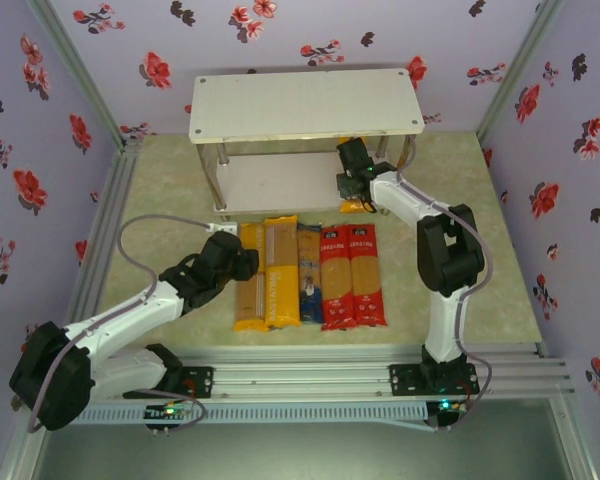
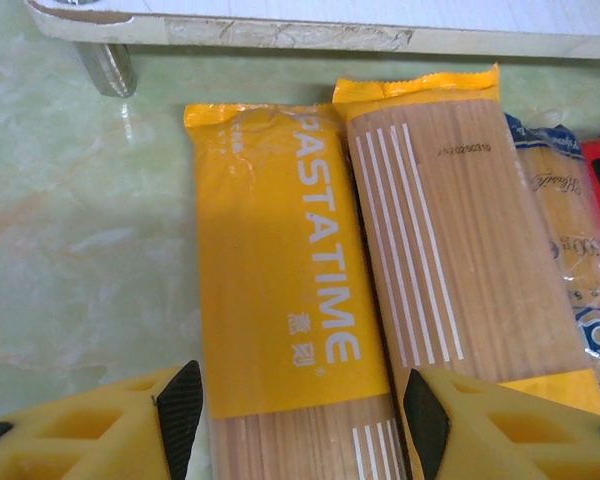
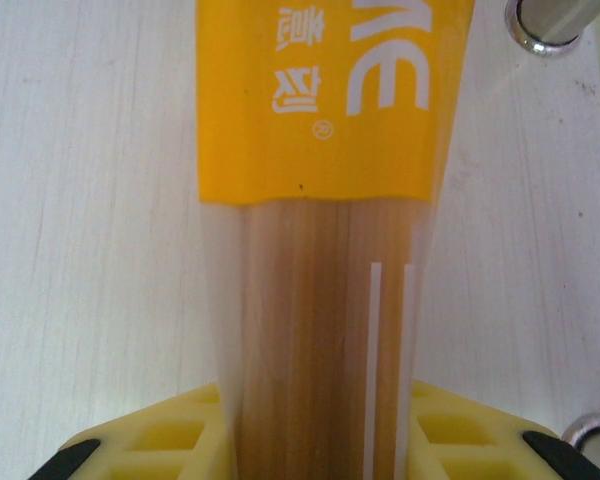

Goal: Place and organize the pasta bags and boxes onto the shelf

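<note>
Left of frame, top view: left gripper point(image 1: 235, 263) hangs over the leftmost yellow pack point(image 1: 250, 280), jaws apart; fingertips point(image 2: 180, 400) straddle it, nothing clamped. Open table point(image 2: 80, 250) on its left; second yellow pack point(image 2: 430, 230) touches its right side, so the right finger has little room at that seam. Right of centre: right gripper point(image 1: 356, 168) is clamped on a third yellow pack point(image 3: 320, 200) above the lower board point(image 3: 100, 200) of the shelf point(image 1: 305, 105). Step, as judged: placing this pack. Next: lower flat, release, keeping clear of the metal leg point(image 3: 545, 20), upper right.
</note>
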Robot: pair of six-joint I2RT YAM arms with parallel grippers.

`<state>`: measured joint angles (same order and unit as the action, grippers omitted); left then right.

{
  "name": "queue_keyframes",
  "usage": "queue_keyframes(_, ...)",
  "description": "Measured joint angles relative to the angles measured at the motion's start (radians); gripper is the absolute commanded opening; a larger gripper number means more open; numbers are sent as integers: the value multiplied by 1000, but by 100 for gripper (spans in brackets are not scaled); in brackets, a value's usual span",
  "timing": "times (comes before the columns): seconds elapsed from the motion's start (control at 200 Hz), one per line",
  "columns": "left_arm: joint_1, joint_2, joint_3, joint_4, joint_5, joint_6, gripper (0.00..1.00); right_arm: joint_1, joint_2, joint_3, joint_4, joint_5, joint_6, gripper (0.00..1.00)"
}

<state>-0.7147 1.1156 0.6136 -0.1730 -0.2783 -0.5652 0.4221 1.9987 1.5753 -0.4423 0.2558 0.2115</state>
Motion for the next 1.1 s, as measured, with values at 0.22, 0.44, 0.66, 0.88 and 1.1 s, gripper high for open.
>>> queue_keyframes(0.22, 3, 0, 9, -13, 2, 0, 65, -5, 8, 8, 3, -2, 1, 13)
queue_keyframes(0.44, 3, 0, 13, -42, 3, 0, 68, -6, 8, 8, 2, -2, 7, 32)
queue_keyframes(0.66, 3, 0, 13, -52, 16, 0, 68, -11, 14, 6, 2, -17, 27, 50)
queue_keyframes(0.88, 3, 0, 13, -53, 29, 0, 69, -16, 16, -16, 9, -28, 51, 71)
queue_keyframes(1.1, 3, 0, 13, -52, 47, 0, 75, -16, 8, -56, 25, -24, 63, 85)
